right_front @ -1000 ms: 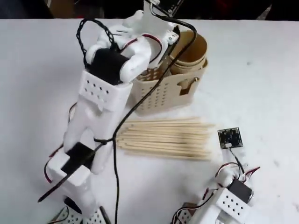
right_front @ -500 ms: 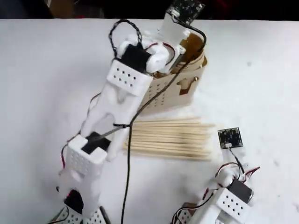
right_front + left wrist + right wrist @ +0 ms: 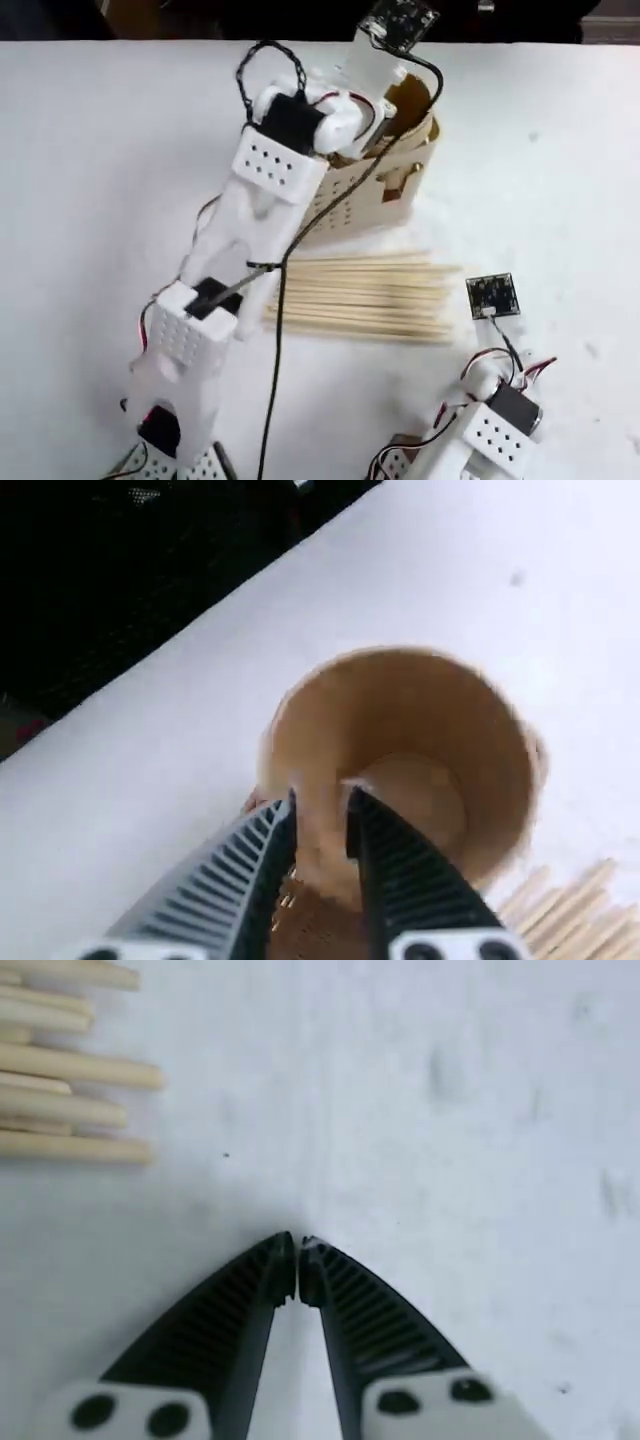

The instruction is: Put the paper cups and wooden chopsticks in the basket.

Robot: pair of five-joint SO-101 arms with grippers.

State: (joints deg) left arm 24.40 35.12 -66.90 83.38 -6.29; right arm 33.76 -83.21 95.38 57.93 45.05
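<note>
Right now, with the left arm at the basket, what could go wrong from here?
1. The left gripper seems to pinch the paper cup by its wall, over the basket. Pulling back before it opens could drag the cup out.
2. A black cable hangs across the chopsticks beside the basket and might sweep them.
3. The right gripper is shut above bare table by the stick ends. Loose, flat sticks may scatter when grabbed.
</note>
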